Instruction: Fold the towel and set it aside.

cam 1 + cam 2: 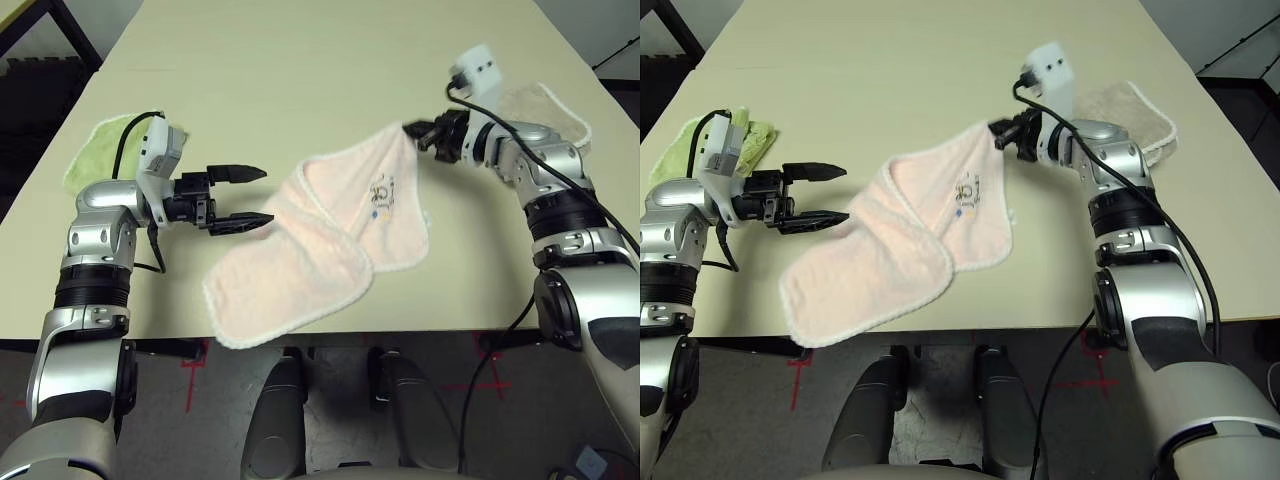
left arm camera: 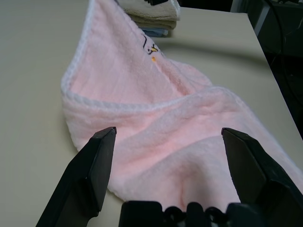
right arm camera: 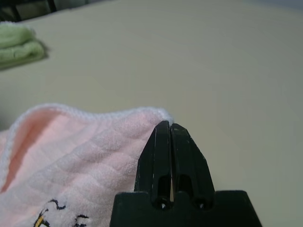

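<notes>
I have the towel (image 1: 320,250) pinched at its far corner by my right gripper (image 1: 418,132), whose two black fingers are pressed flat together on the white-trimmed edge. The corner is lifted off the table (image 1: 300,60), so the cloth drapes down and away from that gripper toward my left arm. The rest of the pink cloth lies bunched in a loose diagonal strip, with one flap lapped over another near the middle and the small embroidered mark (image 1: 381,195) facing up just below the pinched corner.

My left gripper (image 1: 240,198) is released, its fingers spread wide and pointing level at the near end of the towel. The cloth sits just ahead of its fingertips, between them in line but not yet touched as far as I can tell.

I judge the fold barely started: one corner is held, the cloth is rumpled rather than squared, and no clean fold line is set. Still to do, as I read it, are catching a second corner with the left gripper, laying the halves together, and moving the towel aside. A light green towel (image 1: 95,150) lies behind the left gripper, and a beige towel (image 1: 545,115) lies behind the right arm.
</notes>
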You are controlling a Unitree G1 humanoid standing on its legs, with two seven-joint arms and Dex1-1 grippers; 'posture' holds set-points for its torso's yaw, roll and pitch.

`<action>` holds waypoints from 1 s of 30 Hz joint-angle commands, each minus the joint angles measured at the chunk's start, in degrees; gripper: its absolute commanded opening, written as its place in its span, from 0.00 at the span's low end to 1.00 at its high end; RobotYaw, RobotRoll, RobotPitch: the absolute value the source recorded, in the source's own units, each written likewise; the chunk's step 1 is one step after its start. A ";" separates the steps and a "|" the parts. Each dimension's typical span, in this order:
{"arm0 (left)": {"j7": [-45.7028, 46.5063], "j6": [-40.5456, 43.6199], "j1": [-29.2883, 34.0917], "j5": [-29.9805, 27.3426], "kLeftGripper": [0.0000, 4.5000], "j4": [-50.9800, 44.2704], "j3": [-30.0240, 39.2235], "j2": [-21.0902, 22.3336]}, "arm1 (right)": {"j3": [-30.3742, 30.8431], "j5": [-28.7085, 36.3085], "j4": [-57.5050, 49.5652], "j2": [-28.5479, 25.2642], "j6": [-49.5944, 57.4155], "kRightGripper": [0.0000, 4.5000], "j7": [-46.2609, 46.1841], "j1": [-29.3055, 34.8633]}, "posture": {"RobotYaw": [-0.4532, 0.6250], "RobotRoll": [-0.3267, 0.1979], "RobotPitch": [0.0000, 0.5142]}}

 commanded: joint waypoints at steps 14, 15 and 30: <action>13.99 11.90 0.67 -2.77 1.00 -5.96 0.27 -3.69 | 3.40 -4.18 7.90 -0.19 -21.40 0.01 0.49 -3.96 | 0.45 0.62 0.41; 14.84 12.53 0.57 -2.90 1.00 -6.20 0.34 -3.92 | 3.20 -4.10 8.82 -0.02 -22.49 0.01 0.46 -5.36 | 0.45 0.62 0.41; 20.27 14.56 -1.66 -3.36 1.00 -4.91 0.74 -6.25 | -6.72 5.06 17.65 1.80 -30.56 0.01 -3.33 -27.36 | 0.43 0.62 0.41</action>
